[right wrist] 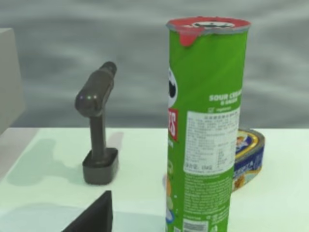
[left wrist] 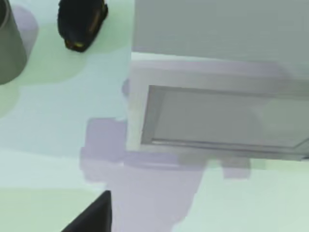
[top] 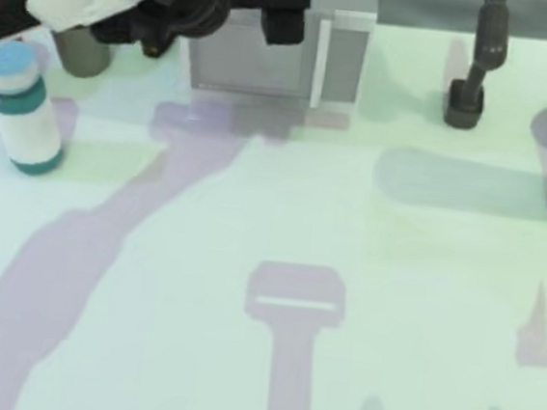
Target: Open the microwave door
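Three views split the scene. From above, the microwave (top: 279, 46) sits at the table's (top: 268, 360) far edge, its microwave door (top: 253, 63) shut, the left gripper (top: 284, 17) over its top; whether it is clenched or released I cannot tell. The left wrist view alone shows the door window close. The top and right wrist views show the green can (right wrist: 205, 125) and grey drill (right wrist: 99, 125).

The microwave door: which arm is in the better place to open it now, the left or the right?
Left. In the top view the left gripper hangs right over the microwave, above its closed microwave door. The right arm is out of the top view; its wrist camera faces a green chips can at the table's right edge.
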You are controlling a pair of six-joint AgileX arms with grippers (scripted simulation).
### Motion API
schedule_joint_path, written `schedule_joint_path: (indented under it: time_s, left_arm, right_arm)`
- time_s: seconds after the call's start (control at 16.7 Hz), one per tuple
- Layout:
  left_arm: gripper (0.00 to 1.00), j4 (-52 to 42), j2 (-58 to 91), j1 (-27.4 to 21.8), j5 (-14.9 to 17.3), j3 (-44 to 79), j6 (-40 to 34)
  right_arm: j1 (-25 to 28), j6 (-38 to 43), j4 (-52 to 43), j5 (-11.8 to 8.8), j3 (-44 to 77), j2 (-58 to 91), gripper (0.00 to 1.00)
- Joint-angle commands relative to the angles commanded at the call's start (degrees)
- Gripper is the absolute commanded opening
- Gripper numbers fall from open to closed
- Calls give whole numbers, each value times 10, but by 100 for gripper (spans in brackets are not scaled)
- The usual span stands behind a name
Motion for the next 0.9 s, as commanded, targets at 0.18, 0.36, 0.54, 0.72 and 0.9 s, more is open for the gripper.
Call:
schedule_joint_path:
  time_s: [0.18, 0.36, 0.54, 0.72, 0.9]
  left_arm:
    - [100, -41, 129, -41, -24, 117, -36]
    - [100, -67, 209, -70, -41, 199, -61]
    - [100, -76, 239, -82, -49, 235, -73]
    - [100, -76, 239, -82, -49, 235, -73]
    - [100, -74, 240, -79, -47, 235, -71]
  right_arm:
    - [0, 0, 0, 0, 0, 0, 100]
    - [0, 0, 0, 0, 0, 0, 100]
    - [0, 0, 0, 0, 0, 0, 100]
    - [0, 0, 0, 0, 0, 0, 100]
    - [0, 0, 0, 0, 0, 0, 100]
